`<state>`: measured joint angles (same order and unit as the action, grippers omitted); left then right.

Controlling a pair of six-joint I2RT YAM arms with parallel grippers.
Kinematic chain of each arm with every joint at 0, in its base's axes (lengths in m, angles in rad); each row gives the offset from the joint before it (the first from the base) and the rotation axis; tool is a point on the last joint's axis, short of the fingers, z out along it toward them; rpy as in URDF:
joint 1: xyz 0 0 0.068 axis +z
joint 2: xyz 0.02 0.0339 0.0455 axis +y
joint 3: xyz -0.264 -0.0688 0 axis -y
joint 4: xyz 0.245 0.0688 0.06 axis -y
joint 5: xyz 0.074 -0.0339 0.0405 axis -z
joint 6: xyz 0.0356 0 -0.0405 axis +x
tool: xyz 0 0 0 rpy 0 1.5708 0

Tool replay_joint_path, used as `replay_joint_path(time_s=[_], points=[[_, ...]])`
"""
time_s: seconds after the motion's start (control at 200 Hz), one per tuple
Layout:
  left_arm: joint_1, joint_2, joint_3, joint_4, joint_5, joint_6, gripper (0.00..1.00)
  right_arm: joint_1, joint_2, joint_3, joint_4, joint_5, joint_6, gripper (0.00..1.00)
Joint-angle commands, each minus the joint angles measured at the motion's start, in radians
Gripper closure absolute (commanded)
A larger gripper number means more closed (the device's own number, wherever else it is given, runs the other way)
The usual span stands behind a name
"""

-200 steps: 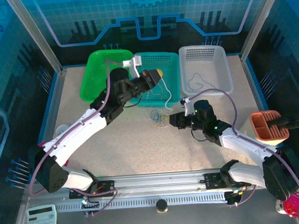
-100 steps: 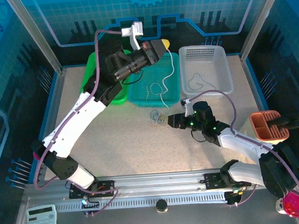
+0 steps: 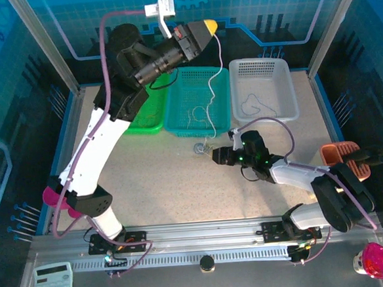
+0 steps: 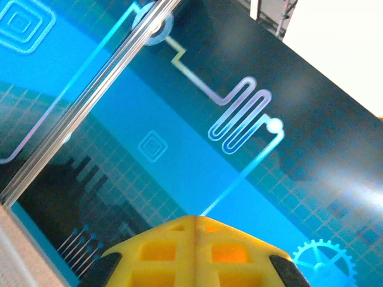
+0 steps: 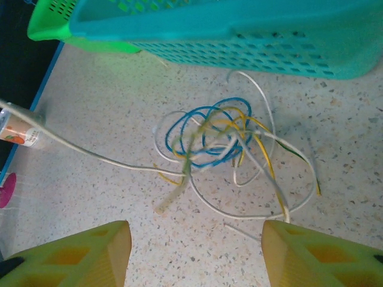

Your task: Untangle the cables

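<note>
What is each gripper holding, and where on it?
Left gripper, shut, pinches a whitish cable near its upper end; right gripper holds nothing.

We see the cables [image 5: 218,137], blue, yellow and whitish, lying in a loose knot on the speckled worktop [image 5: 90,89]. Beyond the knot runs a teal basket [image 5: 239,36], with a green basket [image 5: 54,27] at its far left. On the knot's near side our right pincer [image 5: 194,251] stands spread, its fingers [image 5: 78,254] clear of the wires. Left of the knot sits what may be a small cup [image 5: 18,128].
</note>
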<state>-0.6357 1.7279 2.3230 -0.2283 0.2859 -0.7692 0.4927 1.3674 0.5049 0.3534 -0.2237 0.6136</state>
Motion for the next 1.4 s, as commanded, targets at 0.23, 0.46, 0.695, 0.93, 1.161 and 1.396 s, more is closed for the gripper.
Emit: replay_joint_path(time_s=[0.23, 0.46, 0.695, 0.93, 1.161, 1.396], points=[[0.011, 0.080, 0.229, -0.072, 0.009, 0.022, 1.00, -0.019, 0.137, 0.000, 0.123, 0.011, 0.033, 0.41], [0.012, 0.088, 0.242, -0.090, 0.021, 0.020, 1.00, -0.021, 0.038, -0.033, 0.084, 0.005, 0.024, 0.41], [0.011, 0.084, 0.206, -0.103, 0.039, 0.023, 1.00, -0.019, -0.265, -0.001, -0.147, 0.057, -0.039, 0.32], [0.011, 0.066, 0.162, -0.085, 0.041, 0.022, 1.00, 0.003, -0.397, 0.145, -0.278, 0.061, -0.092, 0.27], [0.010, 0.043, 0.121, -0.057, 0.042, 0.015, 1.00, 0.044, -0.346, 0.280, -0.304, 0.102, -0.144, 0.24], [0.005, 0.032, 0.113, -0.051, 0.044, 0.010, 1.00, 0.058, -0.177, 0.359, -0.222, 0.138, -0.147, 0.25]])
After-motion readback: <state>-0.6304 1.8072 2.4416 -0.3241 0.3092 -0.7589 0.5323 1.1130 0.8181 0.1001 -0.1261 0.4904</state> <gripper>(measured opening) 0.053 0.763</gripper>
